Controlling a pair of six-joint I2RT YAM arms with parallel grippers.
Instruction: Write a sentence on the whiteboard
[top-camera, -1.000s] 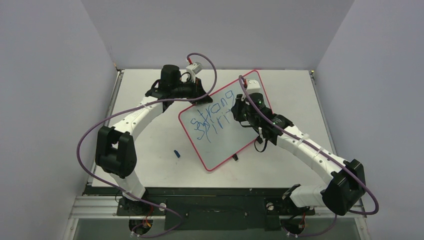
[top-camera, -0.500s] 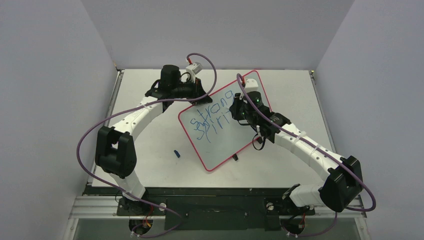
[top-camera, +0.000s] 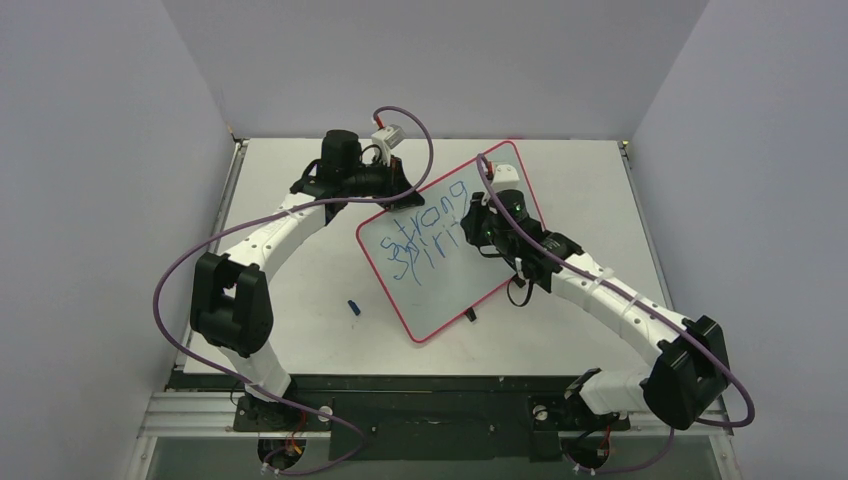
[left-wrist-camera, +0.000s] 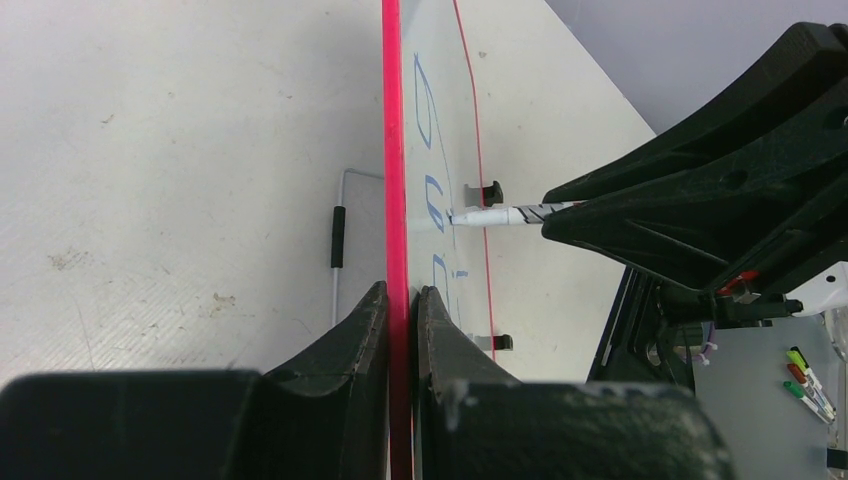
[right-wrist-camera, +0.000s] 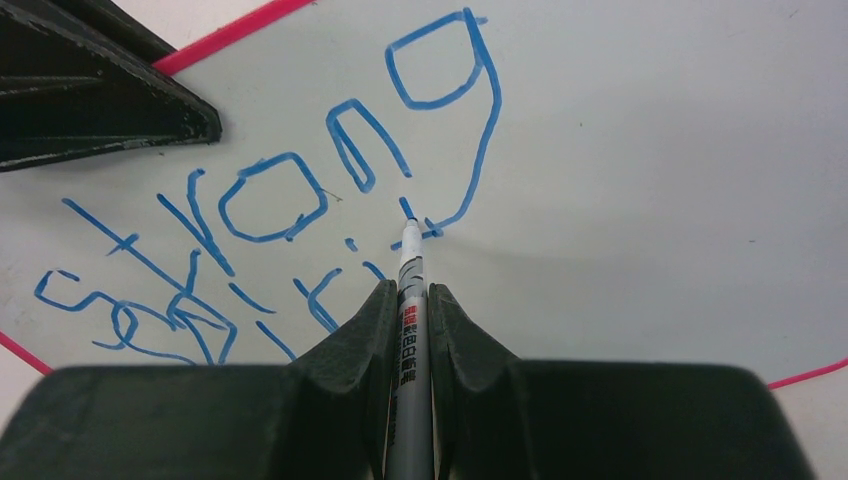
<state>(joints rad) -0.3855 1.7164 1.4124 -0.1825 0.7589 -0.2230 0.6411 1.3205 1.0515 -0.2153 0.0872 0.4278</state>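
Note:
The whiteboard (top-camera: 450, 270), pale with a red-pink rim, lies tilted on the table. Blue writing (top-camera: 425, 235) reads "strong" with a partial second line below it; in the right wrist view (right-wrist-camera: 270, 195) "strong" and "spiri" show. My left gripper (left-wrist-camera: 402, 300) is shut on the board's red rim (left-wrist-camera: 393, 150) at its far left edge. My right gripper (right-wrist-camera: 408, 300) is shut on a white marker (right-wrist-camera: 408, 330). The marker tip (right-wrist-camera: 409, 228) touches the board just below the "g". The marker also shows in the left wrist view (left-wrist-camera: 495, 214).
A small blue marker cap (top-camera: 353, 306) lies on the table left of the board. Black clips (left-wrist-camera: 491, 190) sit on the board's edge. A wire stand (left-wrist-camera: 339, 240) shows behind the board. Grey walls enclose the table (top-camera: 300, 250) on three sides.
My right gripper shifted up and left along the second line, then back slightly down and right with the marker. The left arm and board have not moved.

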